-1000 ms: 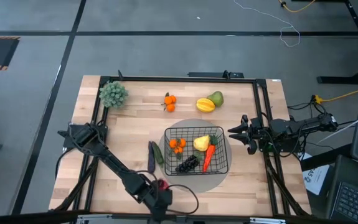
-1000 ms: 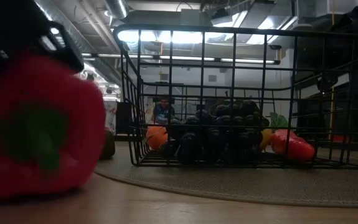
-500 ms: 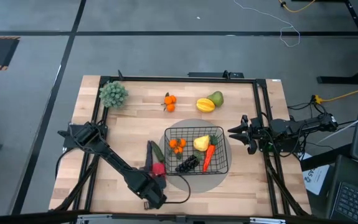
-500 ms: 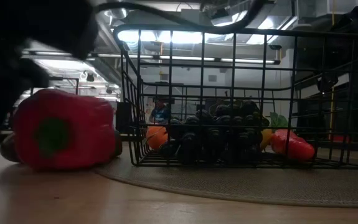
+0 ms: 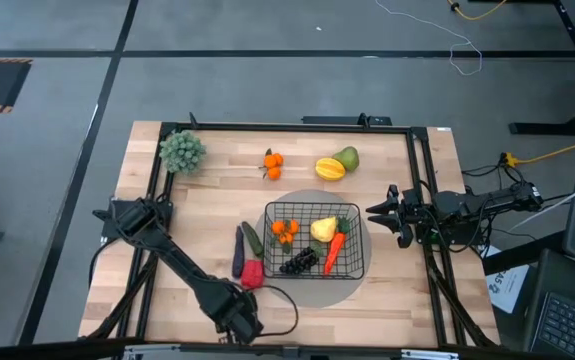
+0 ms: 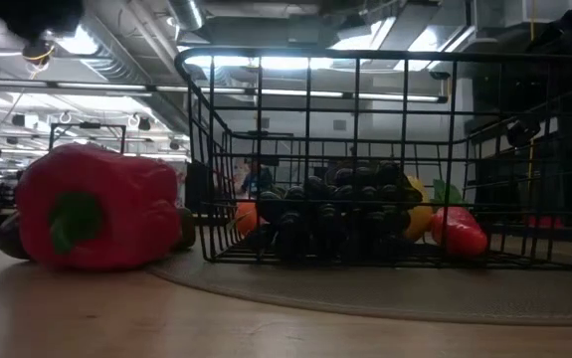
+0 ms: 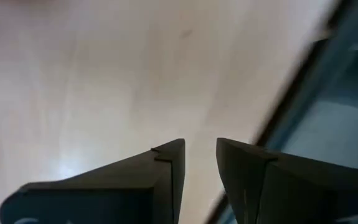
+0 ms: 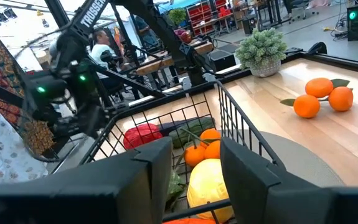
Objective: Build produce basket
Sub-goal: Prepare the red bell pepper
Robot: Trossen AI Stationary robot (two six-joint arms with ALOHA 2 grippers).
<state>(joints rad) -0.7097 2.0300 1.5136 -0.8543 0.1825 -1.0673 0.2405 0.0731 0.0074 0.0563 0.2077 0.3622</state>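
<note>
The black wire basket (image 5: 312, 212) stands on a grey round disc (image 5: 342, 290) and holds an orange cluster, a yellow fruit, a carrot and dark grapes (image 6: 330, 199). The red pepper (image 5: 252, 273) lies on the table against the basket's left side, next to the purple eggplant (image 5: 238, 252) and the green cucumber (image 5: 253, 240). It also shows in the low view (image 6: 96, 224). My left gripper (image 5: 239, 322) is near the table's front edge, slightly open and empty, over bare wood (image 7: 200, 155). My right gripper (image 5: 377, 212) waits at the basket's right side, slightly open and empty (image 8: 195, 155).
An orange cluster (image 5: 272, 163), a yellow fruit (image 5: 329, 169) and a green fruit (image 5: 347, 158) lie at the far side. A small potted plant (image 5: 181, 151) stands at the far left corner. Bare wood lies left of the eggplant.
My left gripper has carried the red pepper from the near edge toward the basket, set it down beside the basket's left side and let go. It has then drawn back toward the near edge. The basket has shifted a little.
</note>
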